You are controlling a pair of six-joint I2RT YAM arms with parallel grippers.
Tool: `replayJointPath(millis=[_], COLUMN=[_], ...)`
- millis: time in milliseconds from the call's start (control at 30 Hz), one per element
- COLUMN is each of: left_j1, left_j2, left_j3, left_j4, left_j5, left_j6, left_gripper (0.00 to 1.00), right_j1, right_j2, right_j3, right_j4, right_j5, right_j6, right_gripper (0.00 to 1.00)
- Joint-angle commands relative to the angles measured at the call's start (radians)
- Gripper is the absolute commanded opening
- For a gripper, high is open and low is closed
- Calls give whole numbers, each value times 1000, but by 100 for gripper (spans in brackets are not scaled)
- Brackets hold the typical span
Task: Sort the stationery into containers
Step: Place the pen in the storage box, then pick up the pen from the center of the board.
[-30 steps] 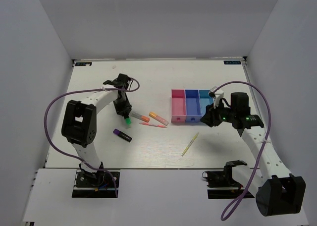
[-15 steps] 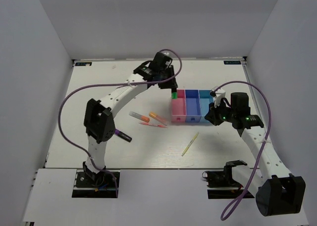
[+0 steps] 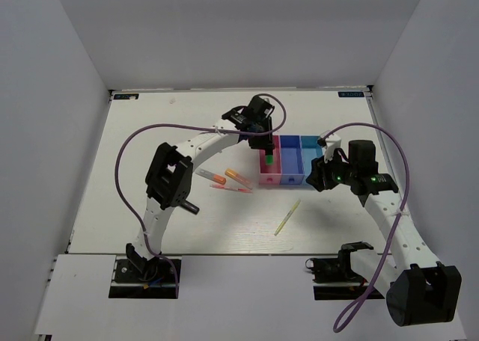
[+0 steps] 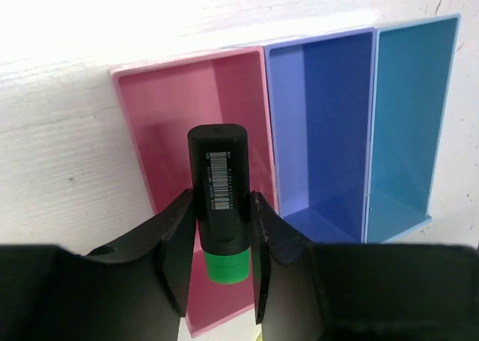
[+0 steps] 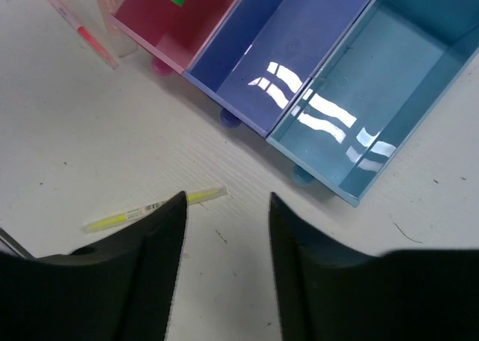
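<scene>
1 marker has crossed the table in the last second. The left gripper (image 3: 264, 149) was over by the loose pens a moment ago. Now it hangs above the pink bin (image 4: 142, 131) with the black-green marker (image 4: 218, 195) clamped between its fingers.

The marker is not in the bin yet. It looks lined up over the opening, so I'd judge that letting go is all that remains for this piece.

All 3 joined bins look bare inside. The pink one, the blue-purple bin (image 4: 322, 117) and the cyan bin (image 4: 408, 109) show only their own floors and walls.

The right gripper (image 5: 224, 206) has stayed at the front of the bins. Its jaws stand apart with nothing between them, and the pale-yellow pen (image 5: 153, 209) lies on the table (image 5: 90, 131) just below.

The short highlighters (image 3: 239, 179), the thin pink pen (image 3: 232, 189) and the purple marker (image 3: 191, 205) wait left of the bins.
</scene>
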Motion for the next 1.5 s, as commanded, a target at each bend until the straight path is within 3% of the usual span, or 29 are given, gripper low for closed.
replayJointPath(millis=[0,300,400,467,500,533,567,600,633,667,700,733,767,833,867,933,1067,1167,1467], left_j1=[-7,-14,-30,-30,-37,-43,-51,-56,-65,-71,-70,-70,-65,-21,13,97,206,263,298], left_j2=[-41,-58,-91,-110,-136,-171,-194,-252,-330,-369,-497,-539,-582,-749,-784,-910,-957,-896,-750], left_j3=[2,16,29,23,16,7,-47,-87,-125,-256,-311,-364,-518,-623,-771,-890,-995,-988,-1004], left_j4=[30,-6,-26,-37,-46,-54,-78,-103,-126,-144,-179,-248,-276,-318,-316,-277,-258,-270,-233], left_j5=[-14,-8,-24,-33,-34,-34,-83,-109,-132,-247,-289,-386,-471,-495,-484,-437,-331,-289,-268], left_j6=[-1,6,14,11,12,12,8,2,-6,-38,-91,-177,-214,-320,-336,-375,-392,-396,-408], left_gripper=[33,53,57,55,49,20,6,0,0,0,0,19,32,49,62,68,64,62,60], right_j1=[-3,-6,-9,-9,-12,-12,-14,-14,-17,-14,-17,-14,-14,-12,-14,-14,-17,-15,-24], right_j2=[-4,-2,1,-1,-1,-2,-1,-1,-1,-1,-1,2,5,11,19,19,19,19,21], right_j3=[1,-2,-4,-6,-7,-9,-7,-9,-10,-9,-9,-7,-3,1,5,5,4,1,1], right_j4=[31,29,29,29,29,29,28,29,28,31,29,20,23,18,14,11,15,17,18], right_j5=[-7,-4,-9,-7,-6,-6,-7,-9,-12,-12,-12,-12,-12,-12,-13,-15,-15,-6,2], right_j6=[-8,-8,-6,-8,-8,-8,-8,-8,-8,-8,-3,-3,-3,-3,-5,-5,-2,0,1], right_gripper=[55,58,64,64,64,60,54,29,13,2,0,7,24,73,75,72,65,64,64])
